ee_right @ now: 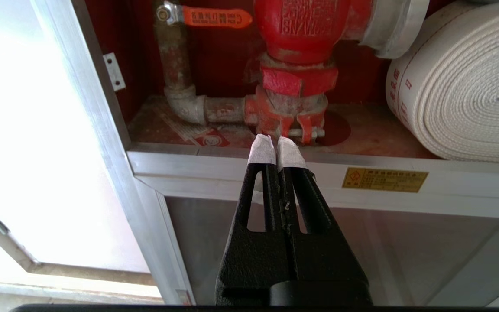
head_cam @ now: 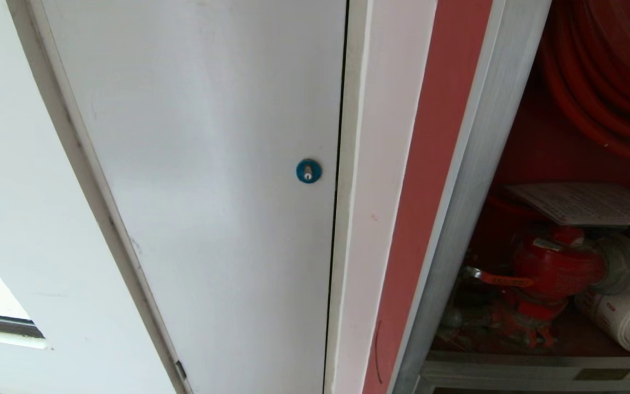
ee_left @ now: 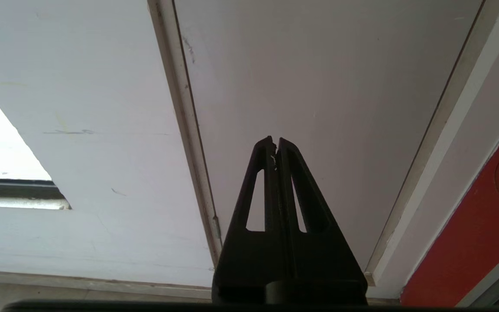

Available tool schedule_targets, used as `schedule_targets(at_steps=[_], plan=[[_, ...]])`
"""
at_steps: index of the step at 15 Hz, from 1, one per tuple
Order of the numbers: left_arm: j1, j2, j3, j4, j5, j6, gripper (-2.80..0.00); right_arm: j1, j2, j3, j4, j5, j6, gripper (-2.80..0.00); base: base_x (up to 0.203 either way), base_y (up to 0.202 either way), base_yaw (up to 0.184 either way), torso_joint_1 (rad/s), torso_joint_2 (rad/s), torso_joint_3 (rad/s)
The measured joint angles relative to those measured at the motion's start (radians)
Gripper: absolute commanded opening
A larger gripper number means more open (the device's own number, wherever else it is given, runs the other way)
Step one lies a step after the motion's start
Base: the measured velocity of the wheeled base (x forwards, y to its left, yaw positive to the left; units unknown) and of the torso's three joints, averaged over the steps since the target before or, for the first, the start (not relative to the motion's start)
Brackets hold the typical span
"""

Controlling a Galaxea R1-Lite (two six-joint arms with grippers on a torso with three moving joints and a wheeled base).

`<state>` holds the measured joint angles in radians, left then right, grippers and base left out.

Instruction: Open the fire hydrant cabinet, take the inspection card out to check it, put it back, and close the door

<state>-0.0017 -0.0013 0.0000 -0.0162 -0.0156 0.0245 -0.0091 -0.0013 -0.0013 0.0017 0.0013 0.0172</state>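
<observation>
The thin white printed inspection card [head_cam: 594, 202] lies flat on top of the red cast valve [head_cam: 558, 268] inside the open silver-framed, red-lined fire hydrant cabinet [head_cam: 457, 208], at the right of the head view; you should expect it to be light, floppy and slick, likely to bend or slide if nudged, so take it by the near edge that overhangs the valve rather than pressing down on its middle. The rolled white canvas hose [ee_right: 461, 82] sits to the valve's right, the red hose reel [head_cam: 605, 76] above and behind. Your right gripper [ee_right: 275, 149], its tips wrapped in white tape, has its jaws pressed together on nothing and points at the cabinet's silver sill [ee_right: 232, 162], low beneath the valve and well below the card. Your left gripper [ee_left: 274, 145], likewise closed and empty, is aimed at the plain white panel [head_cam: 211, 164] with its blue round lock [head_cam: 308, 171], left of the cabinet.
</observation>
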Motion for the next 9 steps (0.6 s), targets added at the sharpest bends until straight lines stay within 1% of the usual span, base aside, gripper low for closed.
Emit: schedule_targets(at_steps=[9], plan=[[0.000, 0.000, 0.000, 0.000, 0.000, 0.000, -2.80, 0.000, 0.000, 0.001, -0.001, 0.001, 0.007, -2.80, 0.000, 0.000, 0.000, 0.000, 0.00, 0.000]])
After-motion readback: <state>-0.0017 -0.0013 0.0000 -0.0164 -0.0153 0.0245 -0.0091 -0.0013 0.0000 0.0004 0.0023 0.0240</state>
